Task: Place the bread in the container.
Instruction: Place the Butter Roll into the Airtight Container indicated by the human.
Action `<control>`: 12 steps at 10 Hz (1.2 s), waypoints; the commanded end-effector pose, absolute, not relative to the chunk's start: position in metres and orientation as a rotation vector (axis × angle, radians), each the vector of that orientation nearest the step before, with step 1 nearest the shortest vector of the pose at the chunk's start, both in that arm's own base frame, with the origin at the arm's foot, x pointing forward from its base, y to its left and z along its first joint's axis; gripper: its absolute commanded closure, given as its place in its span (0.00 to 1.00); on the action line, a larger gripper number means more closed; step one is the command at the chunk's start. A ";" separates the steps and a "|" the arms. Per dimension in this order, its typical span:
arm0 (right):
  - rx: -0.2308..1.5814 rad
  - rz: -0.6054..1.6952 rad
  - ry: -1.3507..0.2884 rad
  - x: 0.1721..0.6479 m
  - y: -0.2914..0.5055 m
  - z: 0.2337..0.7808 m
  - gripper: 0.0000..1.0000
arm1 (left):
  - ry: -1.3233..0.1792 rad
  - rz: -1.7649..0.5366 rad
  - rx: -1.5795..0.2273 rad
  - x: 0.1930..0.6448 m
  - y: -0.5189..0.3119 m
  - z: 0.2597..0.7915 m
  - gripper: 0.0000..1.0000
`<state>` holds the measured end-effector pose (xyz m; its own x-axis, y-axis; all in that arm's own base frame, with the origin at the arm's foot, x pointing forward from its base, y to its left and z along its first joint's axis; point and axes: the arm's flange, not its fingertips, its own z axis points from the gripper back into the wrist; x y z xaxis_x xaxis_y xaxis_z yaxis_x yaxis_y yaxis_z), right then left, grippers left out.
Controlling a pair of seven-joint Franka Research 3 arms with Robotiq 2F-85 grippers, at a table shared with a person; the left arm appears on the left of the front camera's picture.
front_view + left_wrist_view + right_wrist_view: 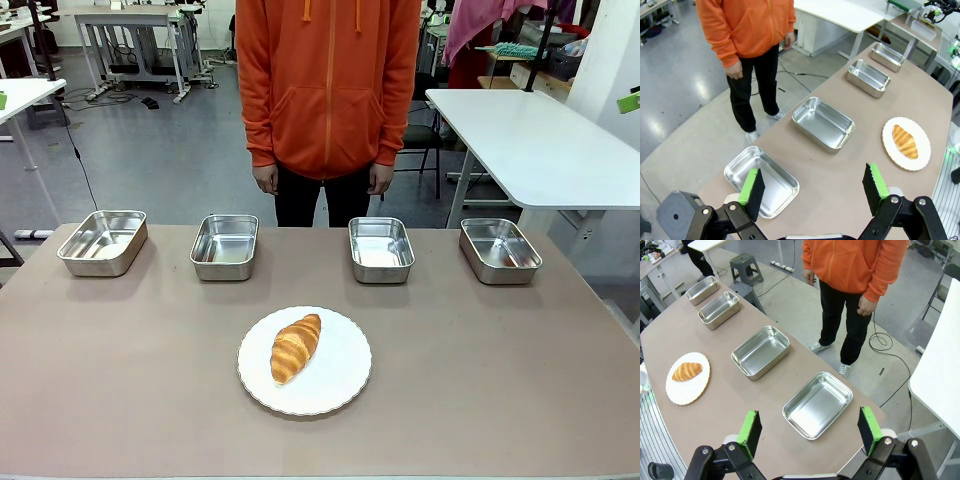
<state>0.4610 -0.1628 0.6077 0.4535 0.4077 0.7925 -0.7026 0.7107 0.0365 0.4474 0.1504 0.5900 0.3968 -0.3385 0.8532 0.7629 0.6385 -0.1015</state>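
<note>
In the front view the top edge cuts off the person [328, 90] at the chest, and the table [480, 400] hides the legs below the thighs. The table's near corners run off-frame. In the left wrist view the bottom edge crops the left gripper's [812, 181] linkage.

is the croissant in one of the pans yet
No, the croissant lies on the white plate, outside every pan.
</note>
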 end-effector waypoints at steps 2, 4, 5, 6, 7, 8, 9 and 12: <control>0.395 0.710 -0.870 0.461 -0.162 0.609 0.00 | -0.936 -0.749 -0.547 0.445 0.151 0.590 0.00; 0.395 0.710 -0.870 0.461 -0.162 0.609 0.00 | -0.936 -0.749 -0.547 0.445 0.151 0.590 0.00; 0.395 0.710 -0.870 0.461 -0.162 0.609 0.00 | -0.936 -0.749 -0.547 0.445 0.151 0.590 0.00; 0.395 0.710 -0.870 0.461 -0.162 0.609 0.00 | -0.936 -0.749 -0.547 0.445 0.151 0.590 0.00; 0.395 0.710 -0.870 0.461 -0.162 0.609 0.00 | -0.936 -0.749 -0.547 0.445 0.151 0.590 0.00; 0.395 0.710 -0.870 0.461 -0.162 0.609 0.00 | -0.936 -0.749 -0.547 0.445 0.151 0.590 0.00; 0.395 0.710 -0.870 0.461 -0.162 0.609 0.00 | -0.936 -0.749 -0.547 0.445 0.151 0.590 0.00; 0.395 0.710 -0.870 0.461 -0.162 0.609 0.00 | -0.936 -0.749 -0.547 0.445 0.151 0.590 0.00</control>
<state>0.4610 -0.1628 0.6077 0.4535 0.4077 0.7925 -0.7026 0.7107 0.0365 0.4474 0.1504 0.5900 0.3968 -0.3385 0.8532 0.7629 0.6385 -0.1015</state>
